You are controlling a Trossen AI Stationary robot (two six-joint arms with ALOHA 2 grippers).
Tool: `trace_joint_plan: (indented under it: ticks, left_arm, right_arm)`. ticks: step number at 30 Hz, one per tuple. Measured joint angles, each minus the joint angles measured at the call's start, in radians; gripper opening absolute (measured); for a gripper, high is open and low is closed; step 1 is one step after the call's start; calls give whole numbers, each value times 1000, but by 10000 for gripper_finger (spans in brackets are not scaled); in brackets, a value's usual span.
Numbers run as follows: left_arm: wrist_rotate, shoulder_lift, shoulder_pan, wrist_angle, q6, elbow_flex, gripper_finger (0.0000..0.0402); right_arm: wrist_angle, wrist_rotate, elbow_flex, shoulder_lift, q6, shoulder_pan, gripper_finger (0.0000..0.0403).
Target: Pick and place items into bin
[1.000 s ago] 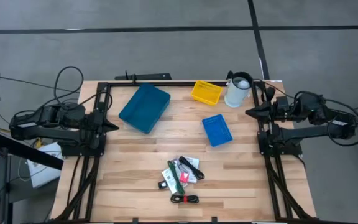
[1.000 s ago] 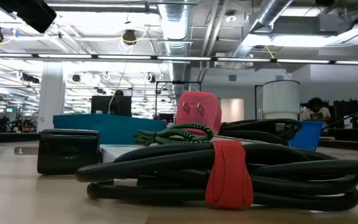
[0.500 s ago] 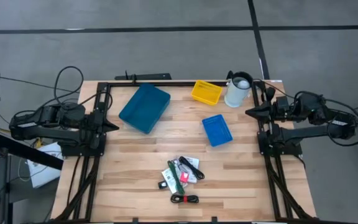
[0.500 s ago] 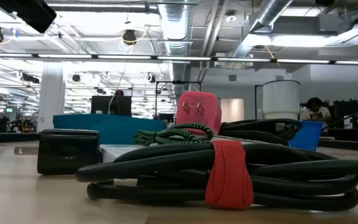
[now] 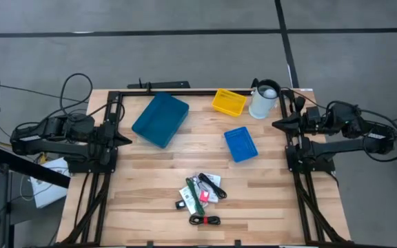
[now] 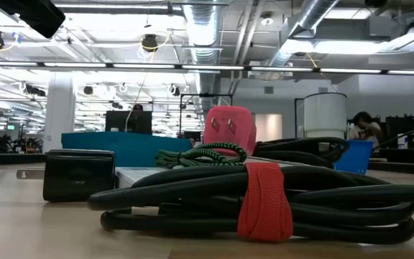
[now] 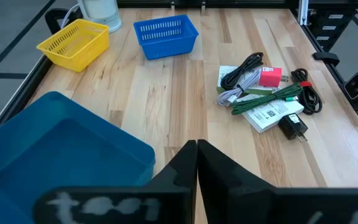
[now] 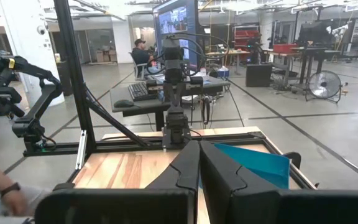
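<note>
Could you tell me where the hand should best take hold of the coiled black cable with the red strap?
Probably at the red strap, coming straight down from above. The black cable lies flat at the near edge of the pile, and the strap bundles its loops at one spot, so closing across it there should lift the whole coil.

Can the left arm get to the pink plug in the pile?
Probably yes. The left pincer waits shut at the table's edge, and only bare wood lies between it and the pink plug.

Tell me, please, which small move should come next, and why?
Probably the left gripper should open and swing toward the items. Both grippers are shut and empty at the table's sides, right gripper too, and the pile lies untouched near the front edge, outside every bin.
</note>
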Motion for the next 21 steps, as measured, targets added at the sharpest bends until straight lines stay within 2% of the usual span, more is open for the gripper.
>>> trace_joint_plan:
  ticks: [18,21]
  left_arm:
    - [0,0,0,0,0,0,0]
    - [0,0,0,0,0,0,0]
  right_arm:
    - [0,0,0,0,-1,0,8]
    - [25,0,0,0,-59,0,8]
